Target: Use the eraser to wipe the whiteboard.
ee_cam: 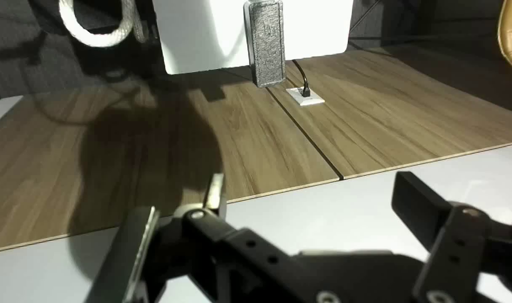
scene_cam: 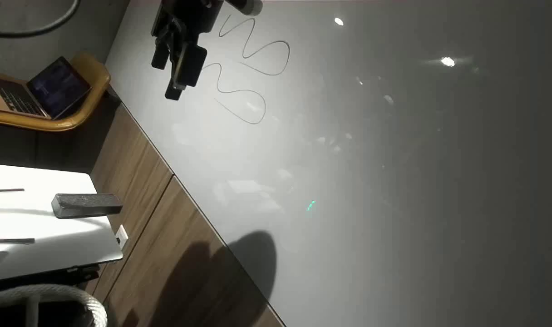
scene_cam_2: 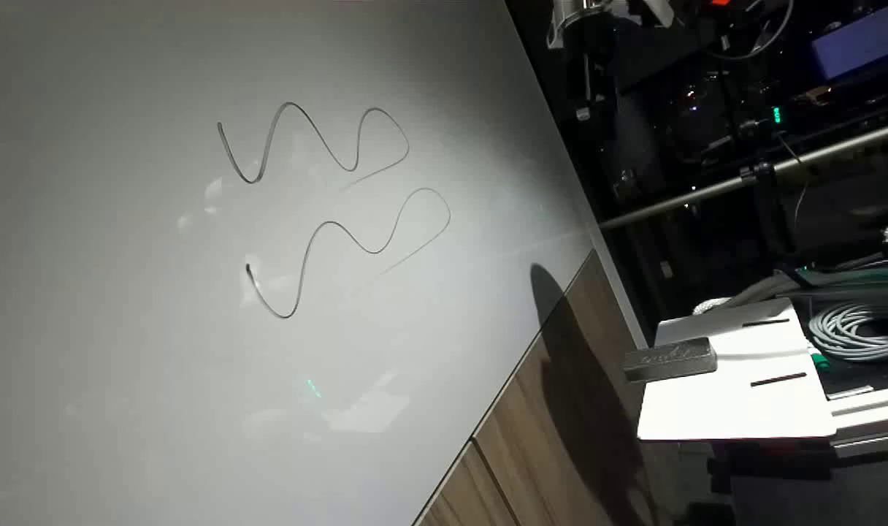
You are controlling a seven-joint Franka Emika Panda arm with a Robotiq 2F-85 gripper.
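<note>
The dark grey block-shaped eraser (scene_cam: 87, 205) lies on a white platform (scene_cam: 40, 254), with one end over its edge. The eraser also shows in an exterior view (scene_cam_2: 670, 361) and at the top of the wrist view (ee_cam: 268, 46). The grey-white whiteboard (scene_cam: 371, 159) bears two thin dark wavy lines (scene_cam: 265, 106), which also show in an exterior view (scene_cam_2: 303, 263). My black gripper (scene_cam: 174, 68) is in front of the whiteboard near the lines, well away from the eraser. In the wrist view the fingers (ee_cam: 310, 189) stand wide apart with nothing between them.
Wood panels (scene_cam: 167, 236) with a small socket plate (ee_cam: 305, 96) and plugged cable border the whiteboard. A laptop (scene_cam: 58, 86) sits on a yellow chair (scene_cam: 101, 72). A white rope loop (scene_cam: 94, 309) is near the platform. A coiled cable (scene_cam_2: 853, 332) lies beside the platform.
</note>
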